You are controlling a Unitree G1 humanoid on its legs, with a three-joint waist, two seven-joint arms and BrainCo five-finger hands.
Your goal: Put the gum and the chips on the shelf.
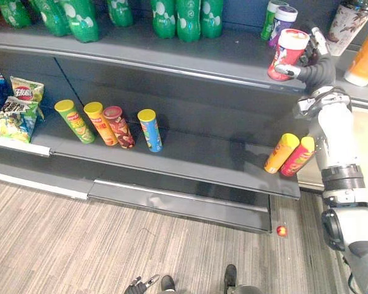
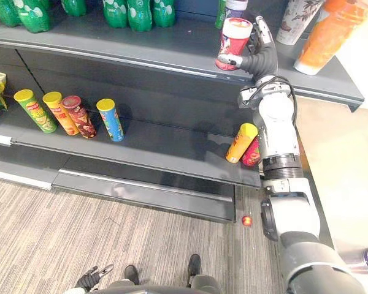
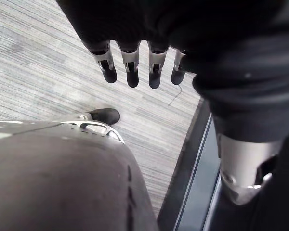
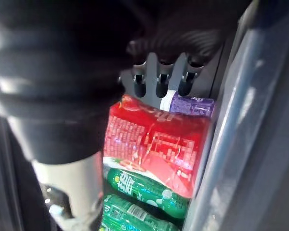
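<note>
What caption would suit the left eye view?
Robot's right hand grips a red gum tub at the top shelf.

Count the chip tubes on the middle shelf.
6. Four are in a row left of centre: green, orange, maroon, blue. Two are at the right end: yellow, red. None seems hidden.

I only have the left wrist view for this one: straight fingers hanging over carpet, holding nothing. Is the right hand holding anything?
Observer: Yes, the right hand is curled round a red canister at the upper shelf.
Reviewer: Set down already?
Observer: Not clearly. The red canister is tilted, with its base at the shelf's front edge.
Reviewer: Anything close by it?
Observer: A purple canister stands upright just behind it.
</note>
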